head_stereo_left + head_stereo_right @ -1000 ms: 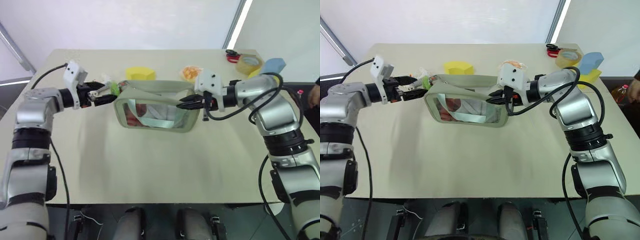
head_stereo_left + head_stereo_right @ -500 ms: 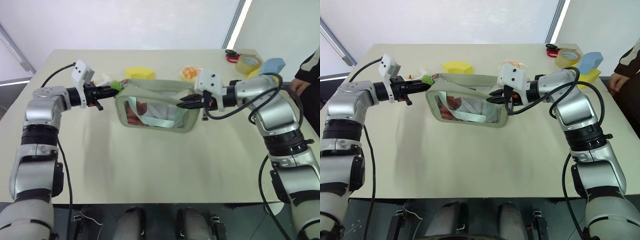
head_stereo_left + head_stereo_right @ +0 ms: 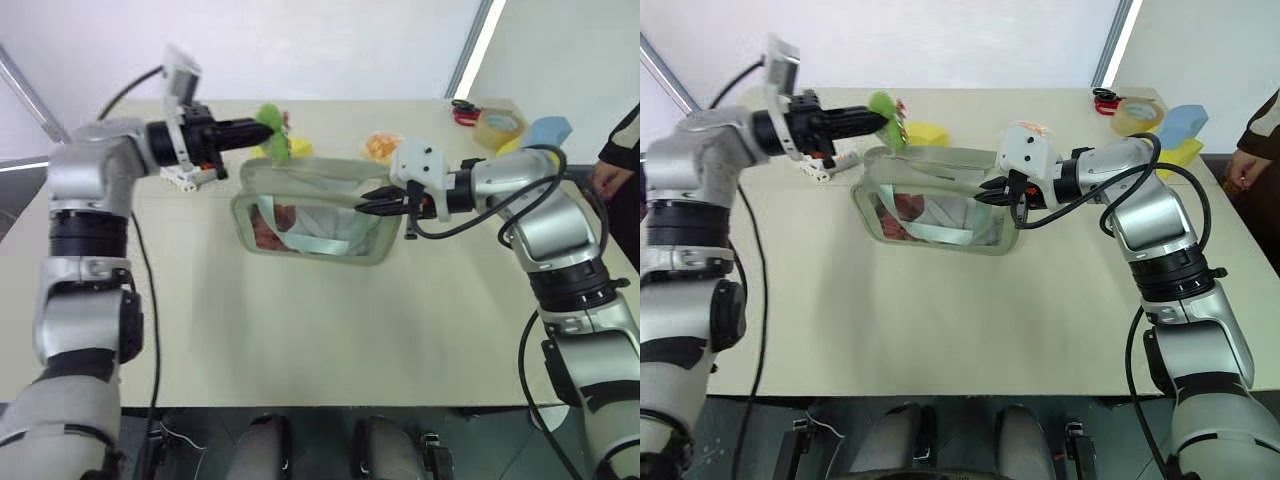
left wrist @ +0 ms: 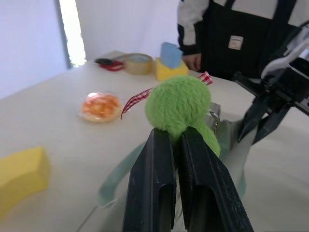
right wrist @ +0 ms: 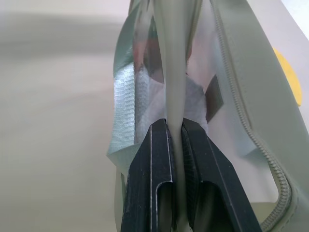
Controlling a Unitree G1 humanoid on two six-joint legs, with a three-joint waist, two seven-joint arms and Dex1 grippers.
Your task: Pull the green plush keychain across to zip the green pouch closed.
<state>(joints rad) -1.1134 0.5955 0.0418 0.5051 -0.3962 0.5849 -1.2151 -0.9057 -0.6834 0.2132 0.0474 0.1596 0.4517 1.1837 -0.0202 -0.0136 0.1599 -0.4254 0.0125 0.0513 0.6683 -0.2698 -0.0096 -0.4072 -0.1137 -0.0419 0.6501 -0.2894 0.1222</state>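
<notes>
The green pouch (image 3: 318, 238) stands on the table with its clear panel toward me and its top zip gaping. My left gripper (image 3: 252, 130) is held above the pouch's left end, shut on the green plush keychain (image 3: 271, 127), a fuzzy lime charm with a red-checked ribbon. The left wrist view shows the keychain (image 4: 179, 103) pinched between the two black fingers (image 4: 154, 174). My right gripper (image 3: 376, 204) is shut on the pouch's right end, and in the right wrist view its fingers (image 5: 157, 159) clamp a fold of the pouch's fabric (image 5: 175, 72).
Behind the pouch lie a yellow block (image 3: 931, 132) and an orange snack packet (image 3: 380, 146). A small white object (image 3: 186, 178) sits under my left arm. A tape roll (image 3: 498, 127), red scissors (image 3: 463, 113) and blue and yellow blocks (image 3: 548, 131) fill the far right corner. A person (image 3: 622, 150) stands at the right edge.
My left gripper went from open to shut on the keychain, then rose and swung right with it. The right gripper stayed on the pouch. A person came further into view at the right edge.
</notes>
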